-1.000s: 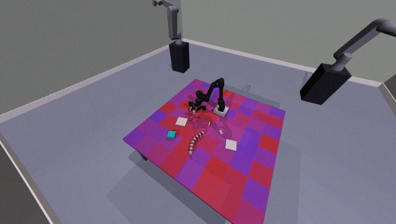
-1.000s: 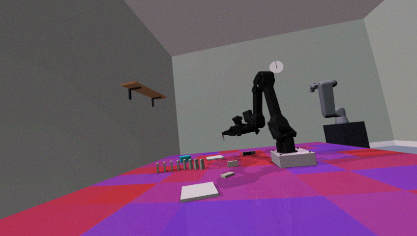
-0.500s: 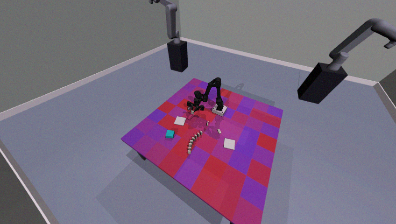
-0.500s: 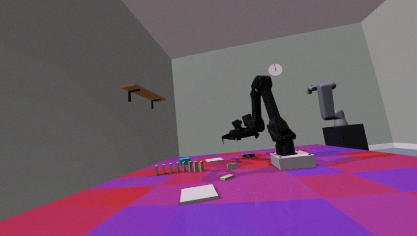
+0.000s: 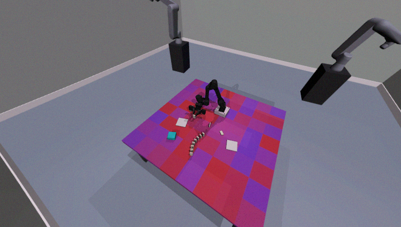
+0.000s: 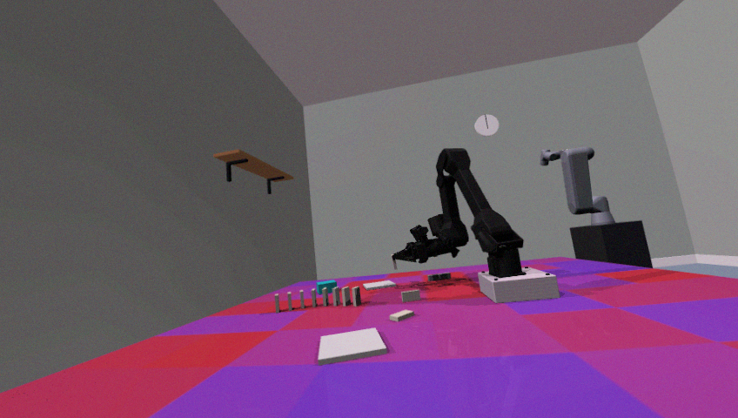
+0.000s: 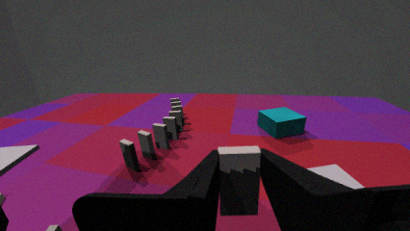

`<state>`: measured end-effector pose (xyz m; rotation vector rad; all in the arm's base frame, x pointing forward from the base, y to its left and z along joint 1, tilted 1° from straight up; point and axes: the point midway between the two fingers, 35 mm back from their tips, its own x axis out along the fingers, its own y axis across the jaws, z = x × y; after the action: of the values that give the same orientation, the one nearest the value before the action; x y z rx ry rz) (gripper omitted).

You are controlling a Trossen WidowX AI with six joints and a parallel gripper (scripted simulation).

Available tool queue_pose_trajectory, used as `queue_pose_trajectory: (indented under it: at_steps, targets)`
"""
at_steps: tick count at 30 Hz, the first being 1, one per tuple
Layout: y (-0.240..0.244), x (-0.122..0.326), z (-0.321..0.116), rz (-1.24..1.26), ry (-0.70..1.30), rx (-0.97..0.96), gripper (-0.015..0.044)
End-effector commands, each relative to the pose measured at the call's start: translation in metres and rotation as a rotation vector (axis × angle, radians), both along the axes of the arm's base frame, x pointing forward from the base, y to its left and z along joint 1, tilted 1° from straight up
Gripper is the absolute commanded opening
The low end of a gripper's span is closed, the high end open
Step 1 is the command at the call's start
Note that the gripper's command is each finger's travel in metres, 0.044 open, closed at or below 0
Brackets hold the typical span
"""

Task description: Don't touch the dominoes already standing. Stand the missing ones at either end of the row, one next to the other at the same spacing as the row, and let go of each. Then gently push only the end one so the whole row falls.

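Note:
My gripper (image 5: 194, 113) (image 6: 394, 255) (image 7: 238, 155) is shut on a pale domino (image 5: 194, 116) (image 6: 395, 264) (image 7: 239, 188). It holds this domino above the table, nearly upright, away from the row. A curved row of several standing dominoes (image 5: 193, 143) (image 6: 325, 296) (image 7: 161, 137) is in all views. One loose domino (image 5: 209, 124) (image 6: 410, 295) rests on its long edge between the row's near end and the arm base. Another loose domino (image 5: 221, 132) (image 6: 401, 315) lies flat. The wrist view shows only a corner of a loose domino (image 7: 53, 228) at the bottom left.
A teal block (image 5: 171, 135) (image 6: 325, 286) (image 7: 281, 122) stands left of the row. One white plate (image 5: 182, 122) (image 6: 379, 285) (image 7: 338, 176) lies near it, another (image 5: 231, 145) (image 6: 352, 345) (image 7: 14, 156) right of the row. A dark low bar (image 6: 439, 277) lies behind, in shadow.

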<state>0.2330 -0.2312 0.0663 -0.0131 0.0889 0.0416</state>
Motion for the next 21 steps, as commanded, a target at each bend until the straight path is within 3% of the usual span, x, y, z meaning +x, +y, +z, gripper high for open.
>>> queue_pose_trajectory:
  at_steps: [1, 21]
  targets:
    - [-0.002, 0.002, -0.010, -0.004, 0.002, -0.018, 0.0107]
    - [0.007, 0.003, -0.062, -0.008, 0.021, -0.045, 0.0107]
